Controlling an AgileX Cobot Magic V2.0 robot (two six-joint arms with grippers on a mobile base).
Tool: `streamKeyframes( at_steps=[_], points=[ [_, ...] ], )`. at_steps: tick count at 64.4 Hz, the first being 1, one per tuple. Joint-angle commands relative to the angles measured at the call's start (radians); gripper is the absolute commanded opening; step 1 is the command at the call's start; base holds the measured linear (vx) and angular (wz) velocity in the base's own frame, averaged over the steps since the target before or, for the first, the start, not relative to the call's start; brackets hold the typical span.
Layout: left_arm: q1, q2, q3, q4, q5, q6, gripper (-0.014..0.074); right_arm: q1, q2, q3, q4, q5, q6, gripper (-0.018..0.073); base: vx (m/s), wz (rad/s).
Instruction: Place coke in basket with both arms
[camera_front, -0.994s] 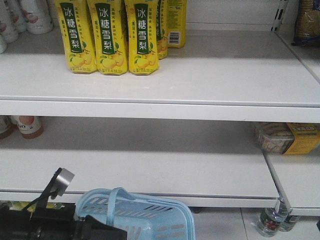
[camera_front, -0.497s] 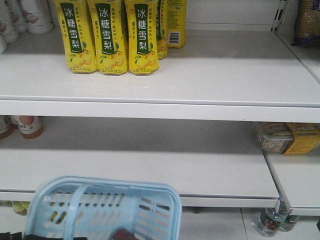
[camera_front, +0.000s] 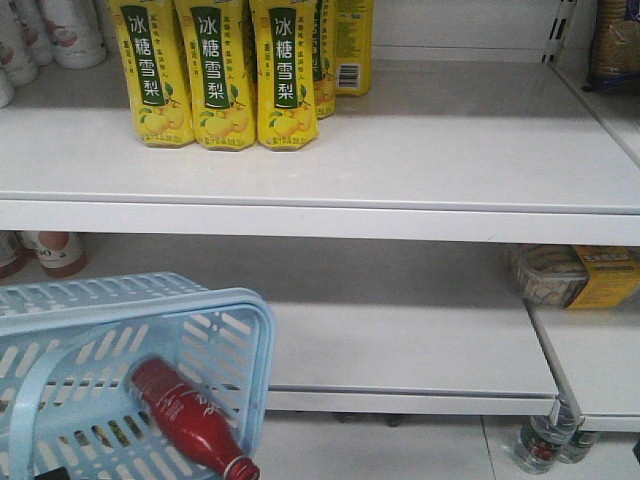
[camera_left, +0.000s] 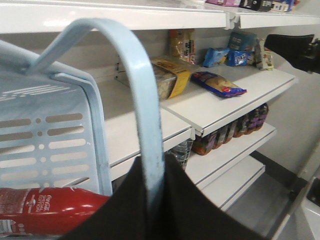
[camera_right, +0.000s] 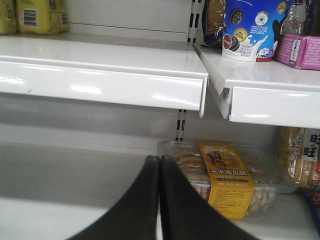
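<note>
At the near left of the front view, my light blue basket (camera_front: 235, 345) now hangs tilted in front of the lower shelf (camera_front: 400, 345), its open top tipped toward the camera; half a second ago it sat lower and more upright, and a second ago its rim, handle and slotted wall showed beside my arm. The coke (camera_front: 185, 415) now lies on its side inside the basket against the slotted wall, its cap pointing down and to the right; before, I could make out only a dark red blur at the bottom edge. I judge from this that the bottle is already in the basket and that carrying it is what remains. In my left wrist view, my left gripper (camera_left: 152, 200) is pinching one pale blue loop handle (camera_left: 135, 85), jaws pressed onto it, with the red bottle just beside them at the lower left. Further right, on the upper shelf (camera_front: 450, 150), the yellow pear-drink bottles (camera_front: 215, 75) stand unchanged. Rightmost, my right gripper (camera_right: 160, 200) is pressed together on nothing, pointing at a clear tray of biscuits (camera_right: 225, 175) with a yellow label.
</note>
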Motion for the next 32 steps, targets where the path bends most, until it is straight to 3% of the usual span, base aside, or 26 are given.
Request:
streamKeyframes(
  at_steps=[1, 11, 17, 25, 32],
  points=[
    [-0.007, -0.031, -0.038, 0.124, -0.118, -0.196, -0.0006, -0.004, 0.006, -0.027, -0.008, -0.064, -0.007, -0.001, 0.0, 0.0],
    [-0.007, -0.043, -0.032, 0.434, -0.181, -0.527, -0.0006, -0.004, 0.006, -0.027, -0.008, -0.064, -0.007, -0.001, 0.0, 0.0],
    [-0.006, -0.044, 0.002, 0.579, -0.269, -0.673, -0.0006, -0.004, 0.006, -0.027, -0.008, -0.064, -0.007, -0.001, 0.0, 0.0],
    [-0.004, -0.045, 0.069, 0.734, -0.409, -0.807, -0.0006, -0.004, 0.006, -0.027, -0.008, -0.064, -0.007, -0.001, 0.0, 0.0],
    [-0.002, -0.045, 0.127, 0.834, -0.549, -0.857, -0.0006, -0.004, 0.006, -0.027, -0.008, -0.064, -0.007, -0.001, 0.0, 0.0]
  ],
)
